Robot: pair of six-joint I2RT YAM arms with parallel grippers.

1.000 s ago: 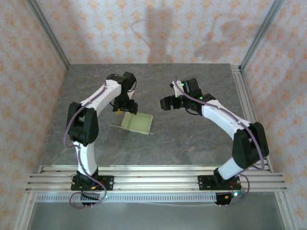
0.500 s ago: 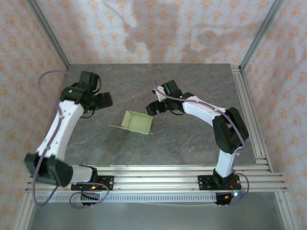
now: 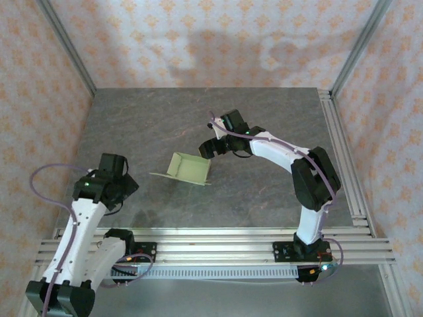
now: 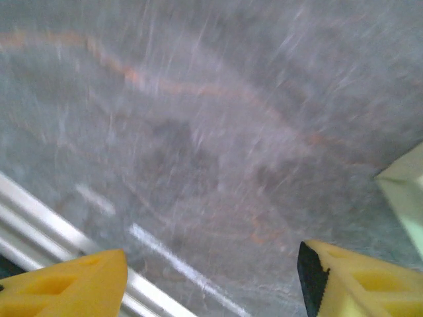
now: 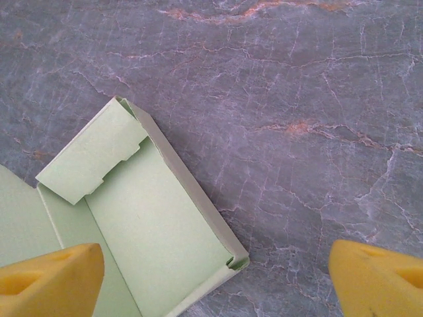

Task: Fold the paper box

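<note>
- Box (image 3: 190, 168) sits mid-worktop (image 3: 264, 198), half formed: an open tray, one long wall standing, and an end flap (image 5: 92, 157) with tabs folded in over the floor.
- Right end effector (image 3: 210, 148) hovers just by the box's far-right corner. It is released, fingers (image 5: 49, 277) spread wide and gripping nothing. No contact with the card that I can make out.
- Right wrist view: box (image 5: 152, 224) lies under the left finger and the left half of the gap of the right end effector (image 5: 215, 271). The right half is bare worktop.
- Long axis: the standing wall runs diagonally, upper left to lower right, and its corner ends near mid-gap. So it is skewed to the finger line, not square. The axis is hard to read from the top view.
- Left end effector (image 3: 125, 187) is at the near-left of the worktop by the rails (image 3: 211, 241), well apart from the box. It is released too, with blurred worktop between its fingers (image 4: 63, 284).
- From the left end effector the box lies right and farther out. Just a pale corner (image 4: 404, 191) shows at the frame edge.
- Judgement: the right arm is far nearer, but the next contact is likely the left's. The right probably needs a wrist turn to square up with the wall or flap.
- Risk: thin card and nothing pinning it, so a push may slide the box.
</note>
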